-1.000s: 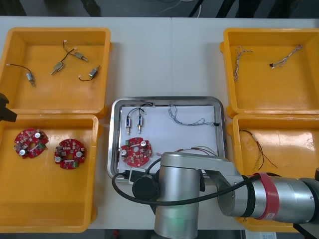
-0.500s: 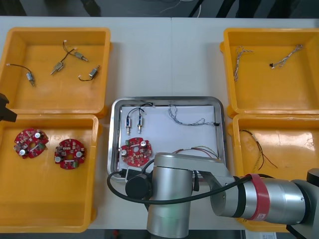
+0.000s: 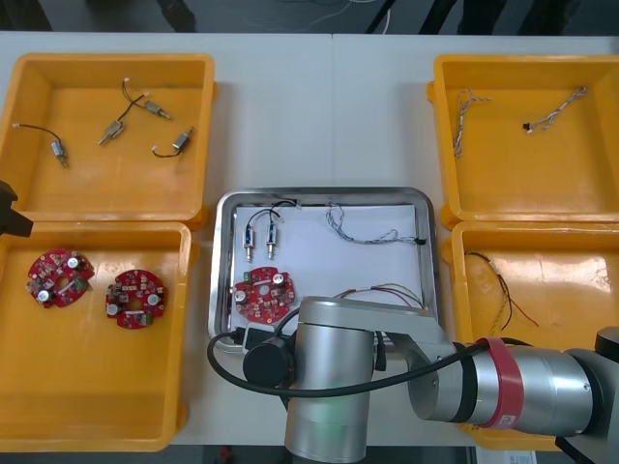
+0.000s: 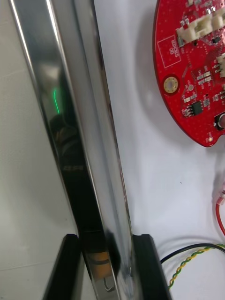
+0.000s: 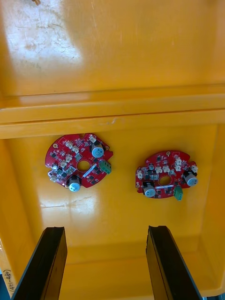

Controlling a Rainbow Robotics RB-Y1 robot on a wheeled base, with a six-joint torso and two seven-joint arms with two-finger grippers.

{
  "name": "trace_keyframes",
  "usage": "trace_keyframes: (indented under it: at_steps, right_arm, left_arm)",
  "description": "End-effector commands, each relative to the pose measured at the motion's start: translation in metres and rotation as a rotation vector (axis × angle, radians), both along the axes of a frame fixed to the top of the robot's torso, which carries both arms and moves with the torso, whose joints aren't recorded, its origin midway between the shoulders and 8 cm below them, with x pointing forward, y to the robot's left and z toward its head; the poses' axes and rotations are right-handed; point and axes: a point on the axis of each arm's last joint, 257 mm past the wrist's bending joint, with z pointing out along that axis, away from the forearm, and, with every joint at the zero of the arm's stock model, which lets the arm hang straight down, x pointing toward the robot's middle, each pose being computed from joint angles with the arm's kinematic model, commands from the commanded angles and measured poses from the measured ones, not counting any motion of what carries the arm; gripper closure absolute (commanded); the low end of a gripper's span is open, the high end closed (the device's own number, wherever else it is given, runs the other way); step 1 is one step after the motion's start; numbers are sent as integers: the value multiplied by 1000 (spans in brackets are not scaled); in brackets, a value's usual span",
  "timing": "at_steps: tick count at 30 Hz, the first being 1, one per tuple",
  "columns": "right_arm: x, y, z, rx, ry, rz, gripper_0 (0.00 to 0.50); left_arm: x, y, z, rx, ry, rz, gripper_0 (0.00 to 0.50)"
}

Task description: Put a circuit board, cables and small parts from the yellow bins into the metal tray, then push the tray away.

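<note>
Two boards (image 3: 60, 277) lie in the bin (image 3: 97, 406) at 8 o'clock. The left gripper (image 5: 105, 229) hangs over them, fingers (image 5: 49, 262) spread wide and holding nothing; it looks parked.

The tray (image 3: 324, 195) sits mid-table toward 6 o'clock, already loaded: small parts (image 3: 259, 237) at its 10 o'clock, a board (image 3: 263, 293) at 7, a blue-white cable (image 3: 372, 232) at 1 and a red-yellow cable (image 3: 387, 288) at 4. So the push seems to be the step in hand.

The right gripper (image 4: 107, 236) is at the tray's 6 o'clock rim (image 4: 93, 140). Its fingers are narrowed onto the rim, one outside over the table (image 3: 319, 116) and one inside over the white liner (image 4: 140, 164).

The pinch should be firm and the push slow and straight toward 12 o'clock. The grip looks close to 6, so the tray need not yaw toward a side bin. The inner finger is just beside the red-yellow cable and could snag it.

In the front view the right arm (image 3: 387, 387) covers the tray's near rim, the gripper and part of that cable. In the wrist view I cannot tell how hard the pads bite.
</note>
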Motion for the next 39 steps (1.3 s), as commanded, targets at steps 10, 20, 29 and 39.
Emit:
trace_keyframes:
  at_steps: [10, 20, 29, 39]
  right_arm:
    - [-5, 14, 12, 27, -30, 84, 490]
    - [-1, 16, 12, 7, -75, 150, 500]
    - [3, 15, 15, -4, -96, 163, 500]
    - [16, 16, 27, -12, -134, 174, 500]
  left_arm:
    - [-3, 17, 16, 52, -28, 26, 0]
    - [-3, 17, 16, 52, -28, 26, 0]
    - [-3, 17, 16, 52, -28, 26, 0]
    - [-3, 17, 16, 52, -28, 26, 0]
